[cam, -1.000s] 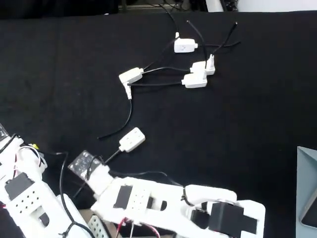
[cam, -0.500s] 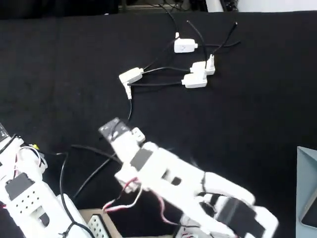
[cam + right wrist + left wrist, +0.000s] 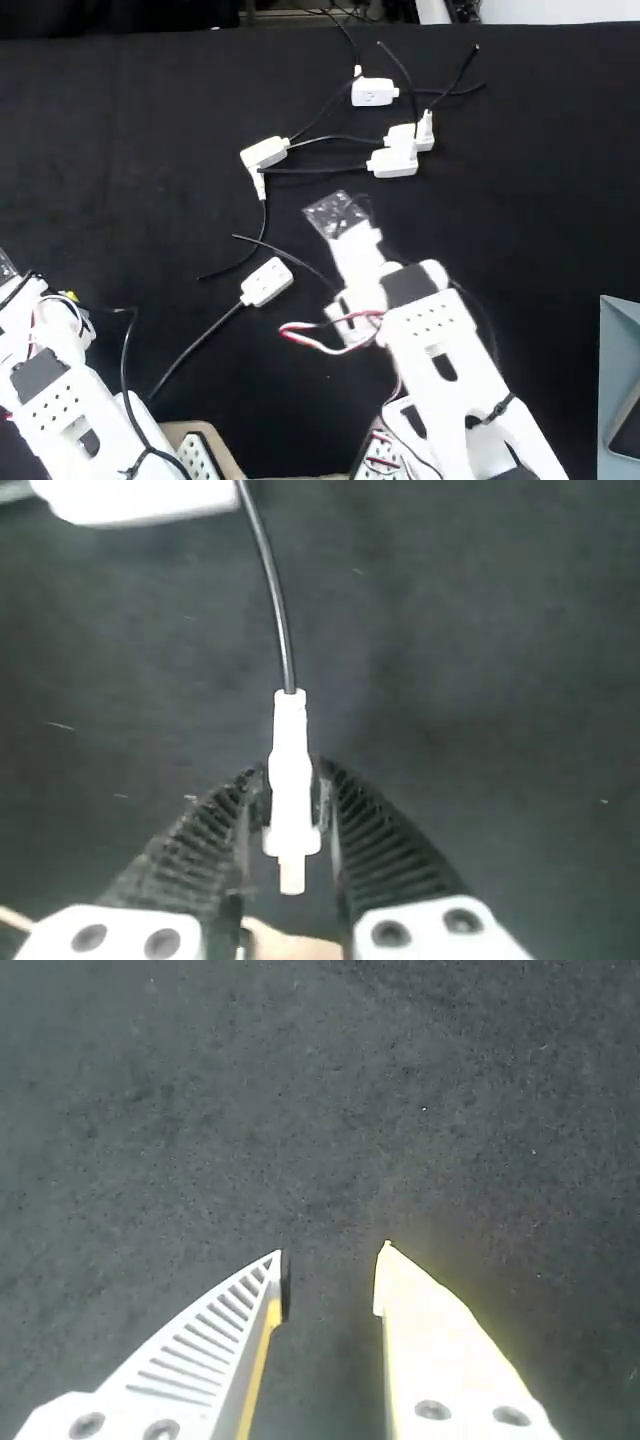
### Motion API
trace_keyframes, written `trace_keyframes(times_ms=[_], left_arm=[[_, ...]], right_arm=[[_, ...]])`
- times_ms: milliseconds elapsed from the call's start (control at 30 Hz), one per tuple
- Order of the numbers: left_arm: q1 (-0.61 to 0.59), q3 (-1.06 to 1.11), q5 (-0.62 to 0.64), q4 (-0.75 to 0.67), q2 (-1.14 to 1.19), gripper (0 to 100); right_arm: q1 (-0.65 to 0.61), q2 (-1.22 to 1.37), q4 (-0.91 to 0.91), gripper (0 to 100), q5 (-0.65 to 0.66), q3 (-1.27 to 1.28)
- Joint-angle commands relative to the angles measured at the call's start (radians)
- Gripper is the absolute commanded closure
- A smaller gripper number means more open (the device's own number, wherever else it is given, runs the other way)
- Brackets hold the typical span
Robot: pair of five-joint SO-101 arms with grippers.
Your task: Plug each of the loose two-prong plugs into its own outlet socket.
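The right gripper [image 3: 290, 772] has its ribbed fingers [image 3: 210, 835] clenched on a slim white plug [image 3: 287, 730], which lies lengthwise between the tips; a black cable [image 3: 268, 590] leaves the plug's far end and runs past a white block [image 3: 130, 498]. A second ago the right arm [image 3: 440, 350] lay low along the near edge, its head at the left beside the near outlet socket [image 3: 266, 282]; half a second ago it was swinging over that socket; now it stretches up the middle of the table [image 3: 120, 150], its head just short of the far outlet sockets [image 3: 393, 162]. The near outlet socket lies where it did; a black lead [image 3: 195, 350] now trails from it toward the near-left edge. The left gripper [image 3: 330, 1280] hangs over the black cloth, fingers released with nothing between; the left arm [image 3: 50, 390] sits at the near-left corner as before.
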Motion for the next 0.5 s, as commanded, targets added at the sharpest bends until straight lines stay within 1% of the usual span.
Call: trace_keyframes(times_ms=[0,233,467], left_arm=[[0.001,-0.002,0.003,-0.023,-0.014,84],[0.001,-0.002,0.002,-0.023,-0.014,84],[0.001,-0.002,0.002,-0.023,-0.014,84]], right_arm=[[0.121,0.068,-0.081,98.5,0.1,0.038],[0.135,0.248,-0.11,98.3,0.103,0.033],[0.135,0.432,-0.11,98.4,0.104,-0.039]])
